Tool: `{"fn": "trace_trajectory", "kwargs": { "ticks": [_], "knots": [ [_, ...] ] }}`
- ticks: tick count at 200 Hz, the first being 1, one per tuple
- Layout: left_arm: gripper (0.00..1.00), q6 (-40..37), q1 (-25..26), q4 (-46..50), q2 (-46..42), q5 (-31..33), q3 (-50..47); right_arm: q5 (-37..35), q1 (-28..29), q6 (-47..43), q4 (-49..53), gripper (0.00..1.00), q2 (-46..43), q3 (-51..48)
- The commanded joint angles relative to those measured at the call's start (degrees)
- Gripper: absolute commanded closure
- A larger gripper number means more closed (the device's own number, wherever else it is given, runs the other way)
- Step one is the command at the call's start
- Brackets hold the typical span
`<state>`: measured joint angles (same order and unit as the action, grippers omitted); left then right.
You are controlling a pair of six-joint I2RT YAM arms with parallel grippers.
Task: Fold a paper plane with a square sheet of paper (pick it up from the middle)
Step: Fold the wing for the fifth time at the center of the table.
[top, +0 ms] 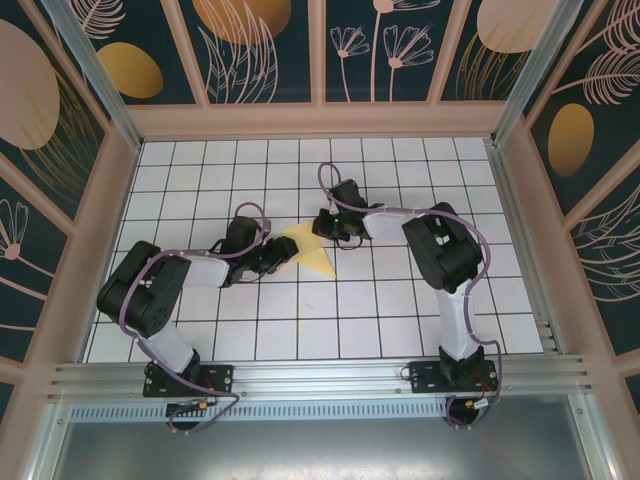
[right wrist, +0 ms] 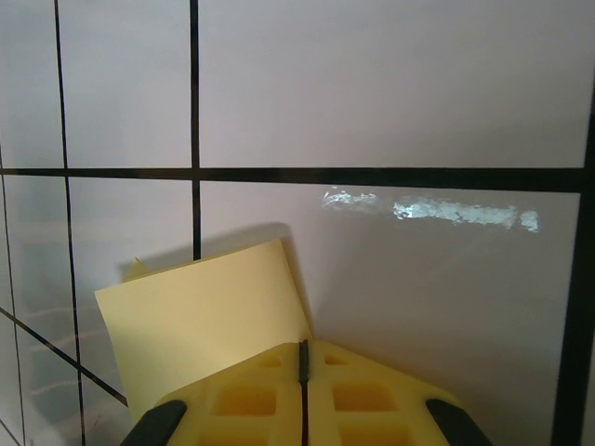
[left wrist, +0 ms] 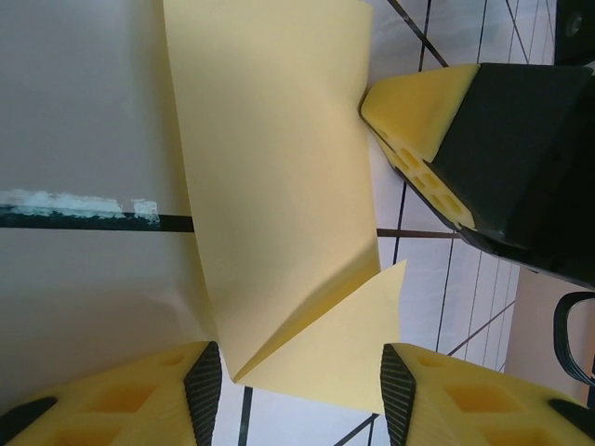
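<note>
The square sheet of paper (top: 308,252) is bright yellow, partly folded, and lies on the white grid table between both arms. In the left wrist view the paper (left wrist: 279,186) has one flap folded up along a diagonal crease. My left gripper (left wrist: 302,376) is open, its fingers (left wrist: 206,390) standing either side of the paper's near edge without clamping it. My right gripper (right wrist: 303,346) is shut, its tip against the table at the paper's (right wrist: 200,311) edge. In the left wrist view that right gripper (left wrist: 414,116) touches the sheet's side. From above, the left gripper (top: 283,254) and right gripper (top: 320,226) flank the paper.
The table (top: 400,320) is white with black grid lines, walled by pink frames and patterned panels. Both arm bases sit on the metal rail (top: 320,375) at the near edge. The right arm's cable (left wrist: 569,334) shows at the left wrist view's right side.
</note>
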<state>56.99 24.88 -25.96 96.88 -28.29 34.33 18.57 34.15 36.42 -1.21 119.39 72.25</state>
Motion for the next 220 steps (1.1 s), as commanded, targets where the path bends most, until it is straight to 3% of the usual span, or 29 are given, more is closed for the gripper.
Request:
{"fn": "trace_trajectory", "kwargs": {
  "ticks": [1, 70, 138, 180, 220],
  "knots": [
    [0.50, 0.9, 0.4, -1.4, 0.7, -1.3, 1.4, -1.3, -0.9, 0.5, 1.8, 0.90, -0.8, -1.8],
    [0.55, 3.0, 0.4, -4.6, 3.0, -2.7, 2.0, -1.0, -0.9, -0.3, 1.7, 0.90, -1.4, -2.0],
    [0.49, 5.3, 0.6, -0.1, -1.1, 1.5, -0.7, -1.6, -0.9, -0.2, 1.5, 0.90, -1.5, -2.5],
    [0.51, 10.5, 1.2, -3.3, -0.4, 0.4, -1.3, -1.6, -0.9, -0.1, 1.3, 0.90, -1.3, -2.6],
    [0.52, 10.7, 1.5, -1.5, 0.8, 1.5, 0.5, -1.6, -0.8, -0.1, 1.1, 0.90, -1.3, -2.9]
  ]
}}
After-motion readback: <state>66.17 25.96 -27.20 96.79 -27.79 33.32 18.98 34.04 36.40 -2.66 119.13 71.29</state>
